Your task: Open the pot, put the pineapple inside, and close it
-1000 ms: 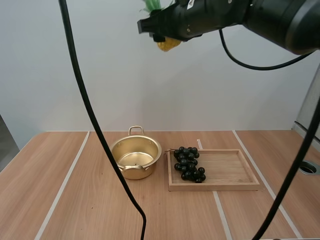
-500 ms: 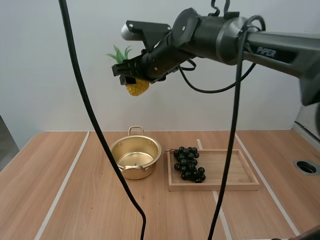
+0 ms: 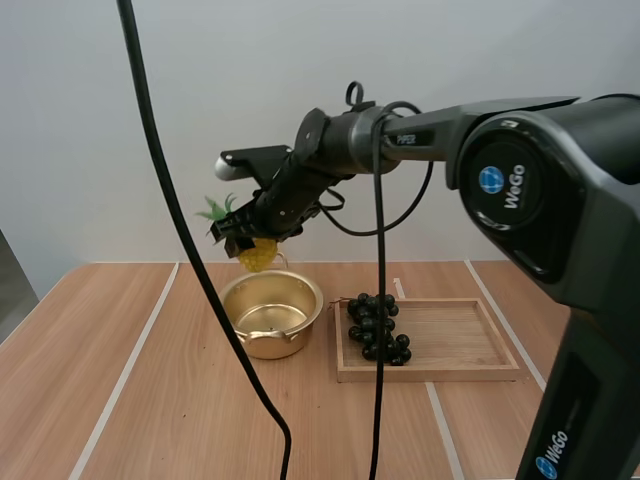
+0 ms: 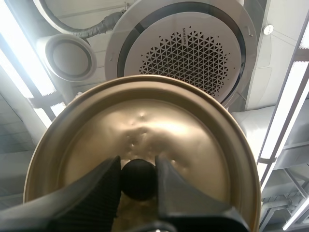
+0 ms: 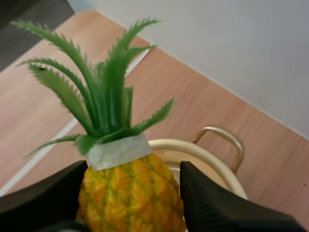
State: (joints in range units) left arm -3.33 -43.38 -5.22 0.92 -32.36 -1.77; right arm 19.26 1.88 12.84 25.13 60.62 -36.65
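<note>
My right gripper point(image 3: 246, 244) hangs just above the far rim of the open gold pot point(image 3: 272, 314), shut on a small yellow pineapple point(image 3: 256, 256) with a green leafy crown point(image 3: 218, 212). In the right wrist view the pineapple point(image 5: 130, 195) sits pinched between the two black fingers point(image 5: 217, 208), with the pot's rim and one handle point(image 5: 218, 137) right behind it. My left gripper point(image 4: 137, 181) is shut on the black knob point(image 4: 138, 179) of the gold pot lid point(image 4: 140, 140), held up away from the table.
A wooden tray point(image 3: 460, 345) stands to the right of the pot with a bunch of dark grapes point(image 3: 377, 328) at its left end. Bare wooden tabletop point(image 3: 130, 400) lies left of and in front of the pot.
My right arm has swung down and to the left with the pineapple, from high above the table to just over the pot. Pot, tray and grapes have not moved.
</note>
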